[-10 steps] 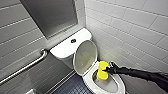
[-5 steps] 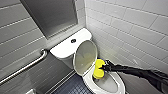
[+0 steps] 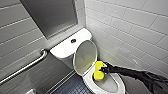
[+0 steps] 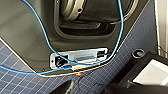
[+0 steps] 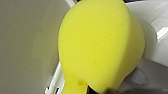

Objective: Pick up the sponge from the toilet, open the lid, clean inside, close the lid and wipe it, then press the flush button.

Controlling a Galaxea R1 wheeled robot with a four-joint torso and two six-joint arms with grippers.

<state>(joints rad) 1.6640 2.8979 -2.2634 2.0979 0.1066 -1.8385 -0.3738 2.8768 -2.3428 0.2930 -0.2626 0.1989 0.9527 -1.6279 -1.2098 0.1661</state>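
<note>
Sponge [image 3: 98, 71] — we are pinching it in right gripper [image 3: 103, 70], lower centre of frame, at bowl [image 3: 88, 81] rim, just right of raised lid [image 3: 85, 57].

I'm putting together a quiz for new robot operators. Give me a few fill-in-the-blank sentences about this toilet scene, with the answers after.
1. The toilet lid is ____, not shut.
2. The right hand holds a ____ sponge at the bowl.
3. The dark flush button sits on top of the white ____.
Answers: open; yellow; tank.
</note>
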